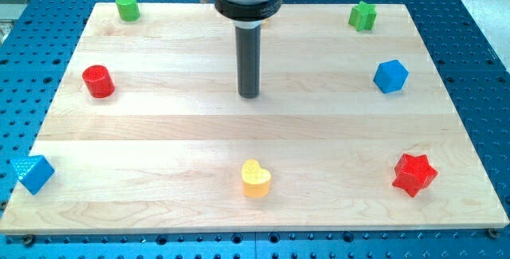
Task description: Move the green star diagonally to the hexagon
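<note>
The green star [362, 15] sits near the board's top right corner. My tip [249, 95] rests on the board at centre, a little above the middle, far to the left of and below the green star. It touches no block. The arm's body covers the top-centre edge, and the yellow hexagon does not show there now. A blue block [390, 76] with a six-sided outline lies below the green star near the right edge.
A green cylinder [127, 6] is at the top left, with a red cylinder [98, 80] below it. A yellow heart [256, 178] is at bottom centre and a red star [414, 174] at bottom right. A blue triangle [34, 173] lies off the wooden board [159, 131], at its bottom left.
</note>
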